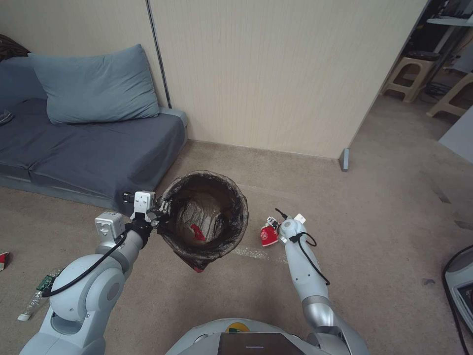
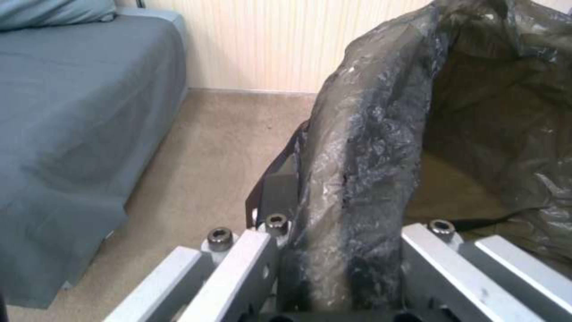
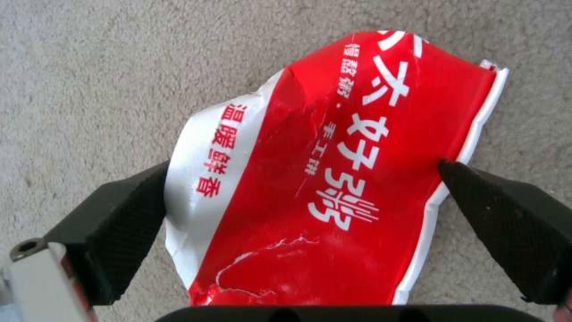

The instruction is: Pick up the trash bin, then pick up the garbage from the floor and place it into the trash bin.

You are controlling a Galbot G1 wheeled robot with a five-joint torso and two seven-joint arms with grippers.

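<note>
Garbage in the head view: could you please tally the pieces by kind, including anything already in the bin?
Crushed red-white cup: 1
Red scrap inside the trash bin: 1
Red-white piece, cut off at the picture's edge: 1
Clear bottle: 1
Total: 4

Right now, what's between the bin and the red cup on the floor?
Just bare carpet, with a pale tape strip nearby, seen from the head view. The left gripper holds the bin; the right gripper straddles the red cup.
</note>
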